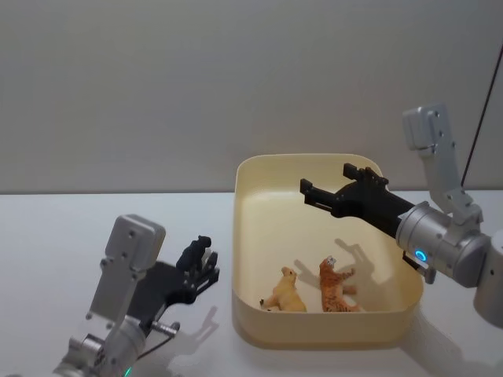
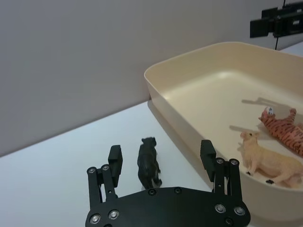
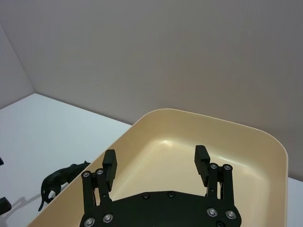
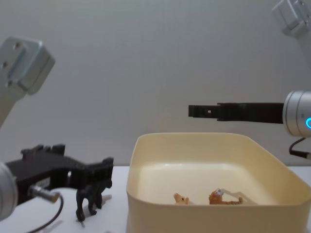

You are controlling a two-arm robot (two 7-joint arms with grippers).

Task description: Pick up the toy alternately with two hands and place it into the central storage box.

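A small black panther toy (image 2: 148, 164) stands upright on the white table just left of the central storage box (image 1: 314, 159), a cream-yellow tub. My left gripper (image 2: 161, 151) is open with one finger on each side of the panther and a gap on both sides. The chest view shows the panther (image 4: 90, 195) on its feet under the left gripper (image 4: 106, 167). My right gripper (image 1: 328, 178) hovers open and empty over the back of the box, well above its floor. A tan animal figure (image 1: 284, 291) and an orange tiger (image 1: 333, 287) lie inside the box.
The box wall (image 2: 161, 101) runs close beside the panther, on the side of the left gripper's inner finger. White table (image 1: 63, 236) stretches left of the box, and a plain grey wall stands behind.
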